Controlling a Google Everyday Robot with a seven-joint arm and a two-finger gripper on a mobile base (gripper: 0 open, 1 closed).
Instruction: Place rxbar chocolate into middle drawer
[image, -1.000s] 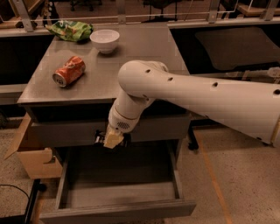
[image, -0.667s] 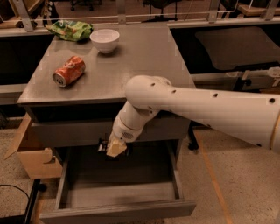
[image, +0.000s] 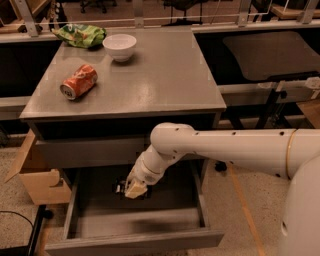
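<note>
My gripper hangs at the end of the white arm, down inside the open drawer, a wide shallow grey tray pulled out at the bottom of the cabinet. It is shut on the rxbar chocolate, a small dark bar that sticks out to the left of the gripper, just above the drawer floor near its back. Most of the bar is hidden by the gripper.
On the cabinet top lie a crushed orange can, a white bowl and a green chip bag. A closed grey drawer front sits above the open drawer. A cardboard box stands on the floor to the left.
My gripper has moved down and slightly right with the dark bar, from in front of the upper drawer front into the open drawer.
</note>
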